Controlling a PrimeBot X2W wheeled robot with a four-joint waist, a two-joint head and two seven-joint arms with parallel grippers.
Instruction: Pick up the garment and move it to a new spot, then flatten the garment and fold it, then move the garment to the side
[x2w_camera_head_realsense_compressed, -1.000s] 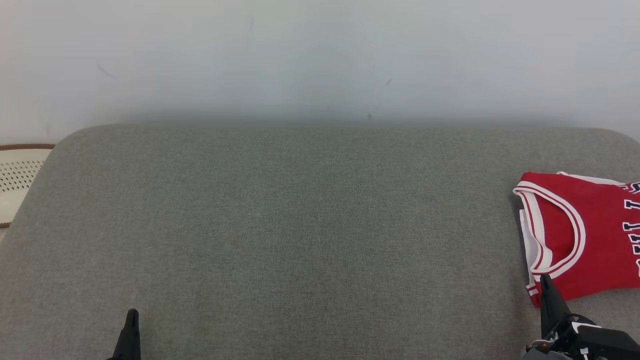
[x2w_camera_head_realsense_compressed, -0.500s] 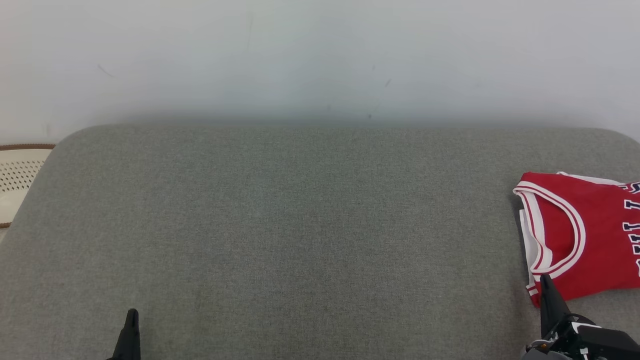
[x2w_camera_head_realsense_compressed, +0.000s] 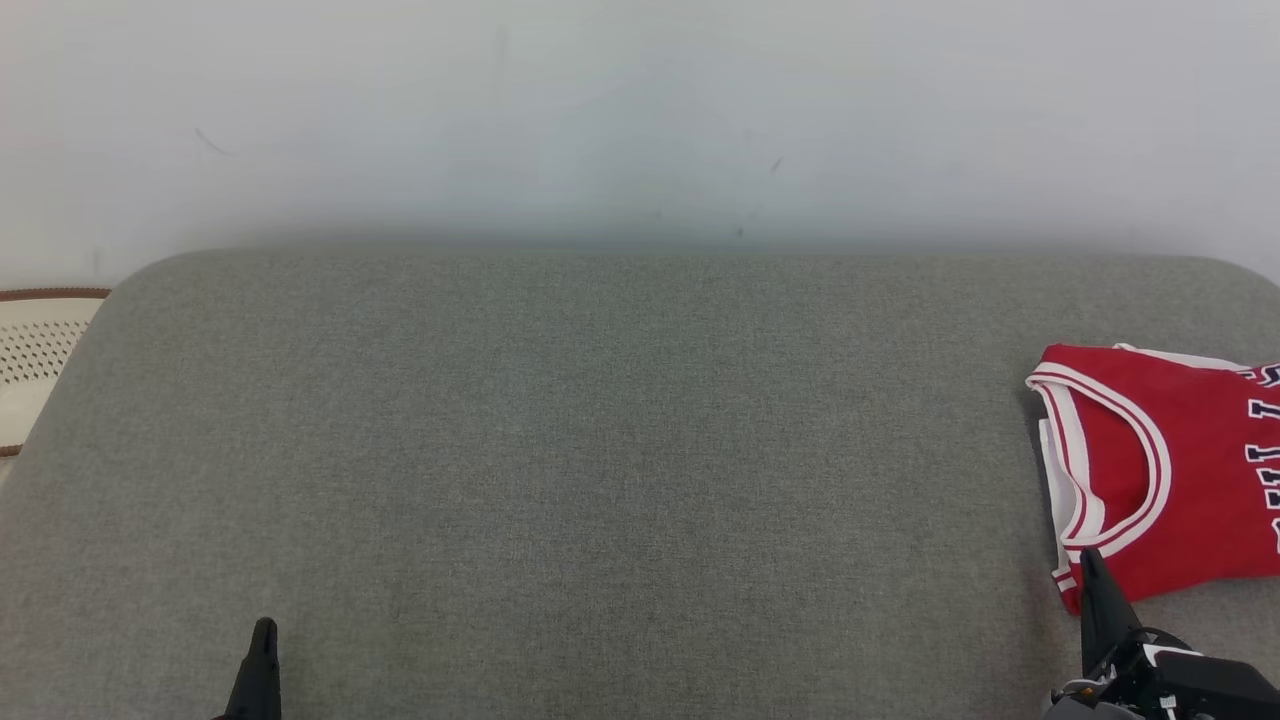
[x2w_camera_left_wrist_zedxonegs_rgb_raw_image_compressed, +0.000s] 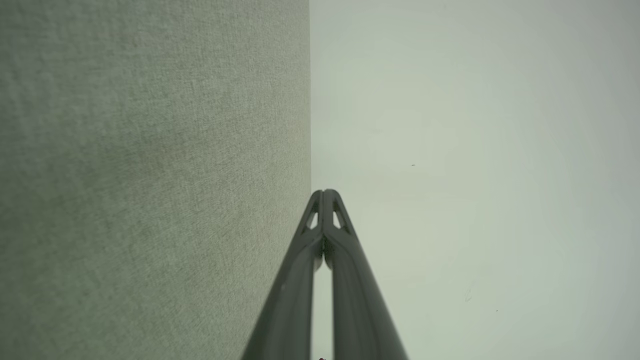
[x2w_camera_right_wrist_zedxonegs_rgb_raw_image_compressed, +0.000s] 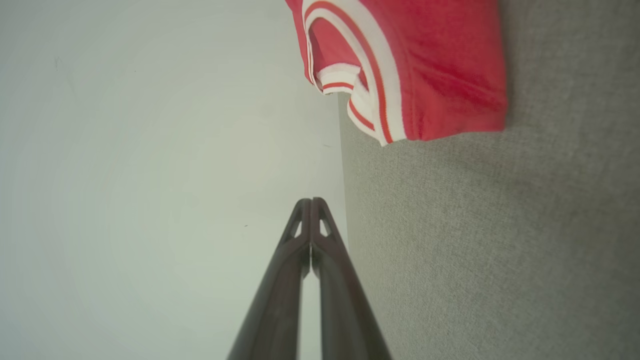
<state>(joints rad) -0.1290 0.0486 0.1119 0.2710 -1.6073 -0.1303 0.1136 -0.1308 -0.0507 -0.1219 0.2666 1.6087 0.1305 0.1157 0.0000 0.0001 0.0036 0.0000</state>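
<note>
A folded red jersey (x2w_camera_head_realsense_compressed: 1180, 470) with white and red trim and dark lettering lies at the right side of the grey cushion (x2w_camera_head_realsense_compressed: 600, 460), partly cut off by the frame edge. Its trimmed corner (x2w_camera_right_wrist_zedxonegs_rgb_raw_image_compressed: 400, 65) shows at the top of the right wrist view. My right gripper (x2w_camera_head_realsense_compressed: 1090, 565) is shut, its tip just at the jersey's near edge in the head view, with nothing between the fingers (x2w_camera_right_wrist_zedxonegs_rgb_raw_image_compressed: 311, 205). At the lower left, my left gripper (x2w_camera_head_realsense_compressed: 263, 632) is shut and holds nothing, fingertips (x2w_camera_left_wrist_zedxonegs_rgb_raw_image_compressed: 325, 196) pressed together over the cushion.
A pale wall (x2w_camera_head_realsense_compressed: 640, 110) rises behind the cushion. A cream perforated object with a brown rim (x2w_camera_head_realsense_compressed: 35, 360) sits beyond the cushion's left end. The broad grey surface stretches from the left across the middle.
</note>
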